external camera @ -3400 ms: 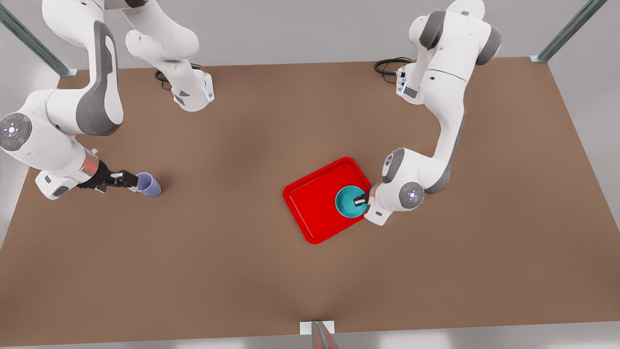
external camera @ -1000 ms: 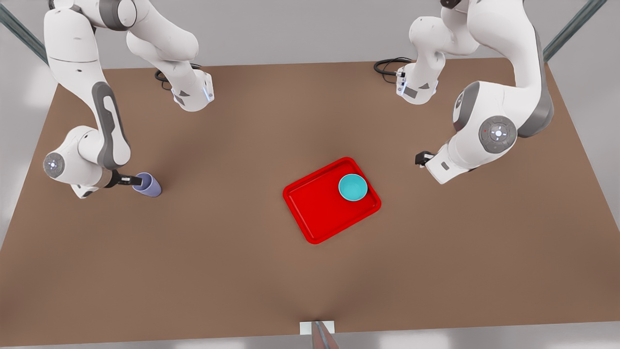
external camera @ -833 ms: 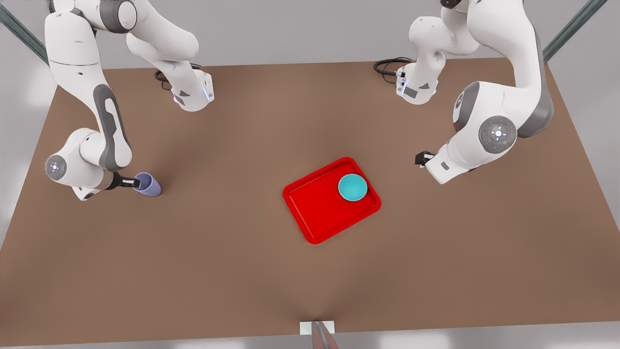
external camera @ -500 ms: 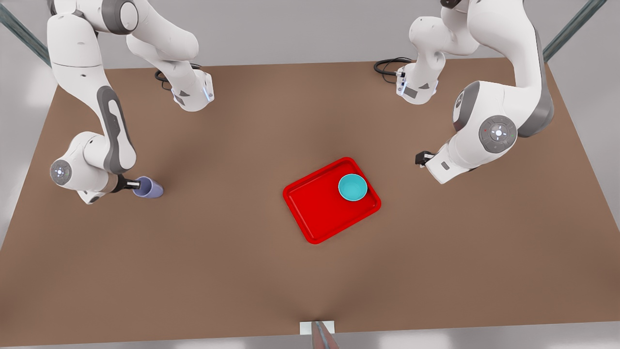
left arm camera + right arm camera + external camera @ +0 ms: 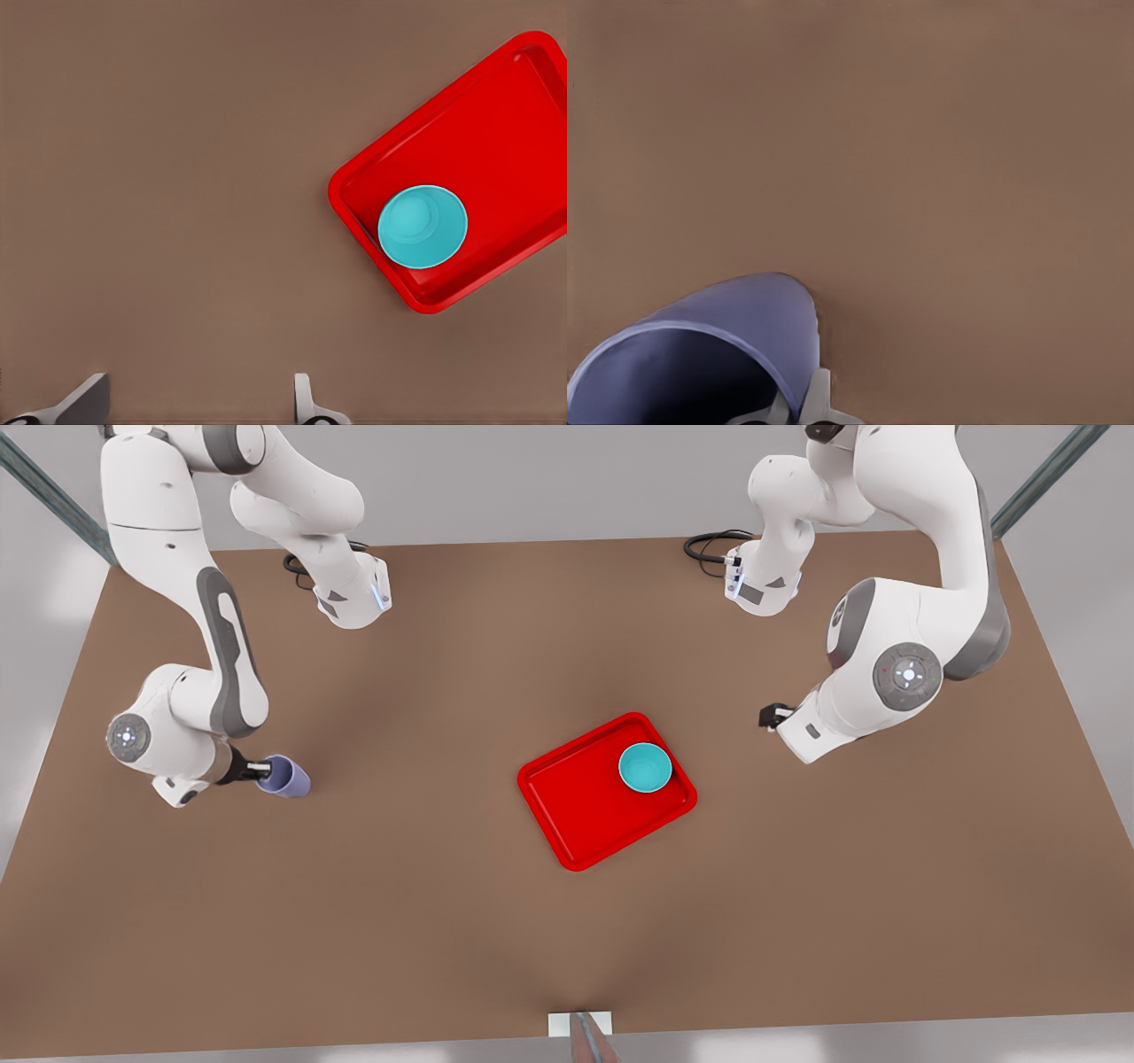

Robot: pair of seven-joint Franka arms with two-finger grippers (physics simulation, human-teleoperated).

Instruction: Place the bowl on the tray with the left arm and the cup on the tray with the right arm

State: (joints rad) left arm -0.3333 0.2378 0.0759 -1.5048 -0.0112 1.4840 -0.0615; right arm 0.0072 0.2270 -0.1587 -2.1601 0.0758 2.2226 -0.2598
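The teal bowl [image 5: 644, 768] [image 5: 423, 226] sits upright in the far right corner of the red tray [image 5: 585, 815] [image 5: 523, 115] near the table's middle. My left gripper [image 5: 769, 716] [image 5: 197, 403] hangs open above bare table on the front view's right, apart from the tray. At the front view's left, my right gripper [image 5: 263, 766] [image 5: 802, 407] is shut on the rim of the lavender cup [image 5: 288, 779] [image 5: 735, 328]. The cup is upright, its mouth facing up, far from the tray.
The brown table [image 5: 443, 921] is bare between the cup and the tray. Both arm bases [image 5: 354, 598] [image 5: 753, 584] stand at the far edge with black cables [image 5: 709, 545]. A small bracket [image 5: 580, 1026] sits at the near edge.
My right gripper has carried the cup a little toward the front view's right and the near edge, keeping it upright. The left arm, bowl and tray have stayed put over the last second.
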